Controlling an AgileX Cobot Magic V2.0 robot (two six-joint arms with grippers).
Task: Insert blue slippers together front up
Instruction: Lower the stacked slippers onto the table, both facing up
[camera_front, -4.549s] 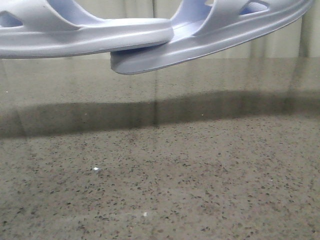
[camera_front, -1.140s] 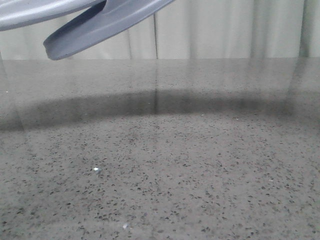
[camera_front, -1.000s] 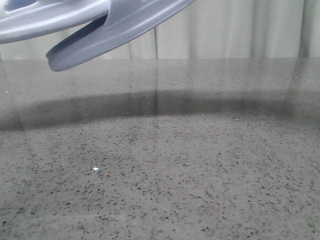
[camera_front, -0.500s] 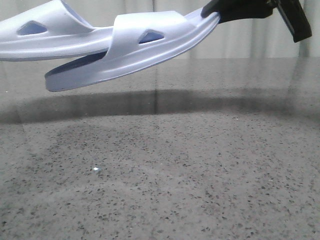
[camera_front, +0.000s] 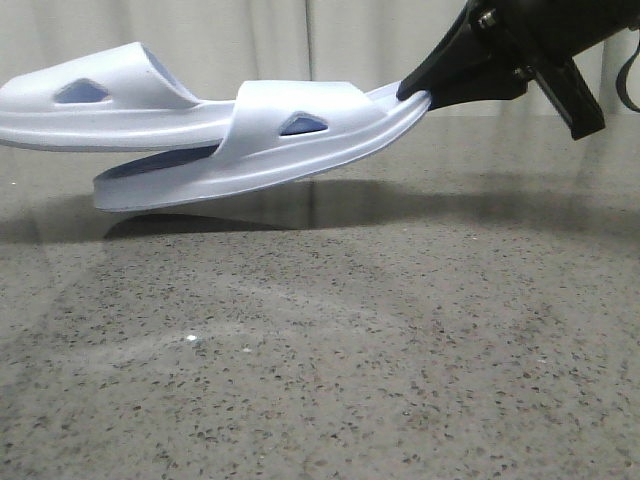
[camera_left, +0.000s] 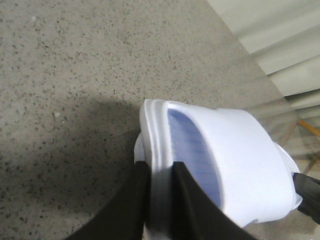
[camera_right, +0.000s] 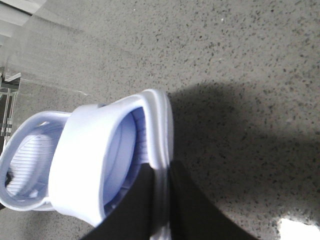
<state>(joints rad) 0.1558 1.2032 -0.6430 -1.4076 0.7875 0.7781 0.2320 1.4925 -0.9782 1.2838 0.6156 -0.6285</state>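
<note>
- Two pale blue slippers are held in the air above the speckled grey table (camera_front: 330, 370), over its far left part, neither one touching the top as far as the front view shows.
- The right slipper (camera_front: 270, 150) slopes down toward the left; its toe end is up at the right and its heel end hangs low, close over its own shadow on the table.
- The right claw (camera_front: 425, 92) is clamped on that raised toe edge; in the right wrist view its two black fingers (camera_right: 137, 200) pinch the slipper's rim between them.
- The left slipper (camera_front: 100, 100) lies nearly level, and its right end is pushed in under the wide strap of the right slipper, so the two overlap and touch there.
- The left claw (camera_left: 160, 200) is clamped on the rim of the left slipper, one black finger each side of the edge.
- Both slippers have straps and footbeds facing up.
- A pale curtain (camera_front: 300, 35) hangs behind the far edge of the table.
</note>
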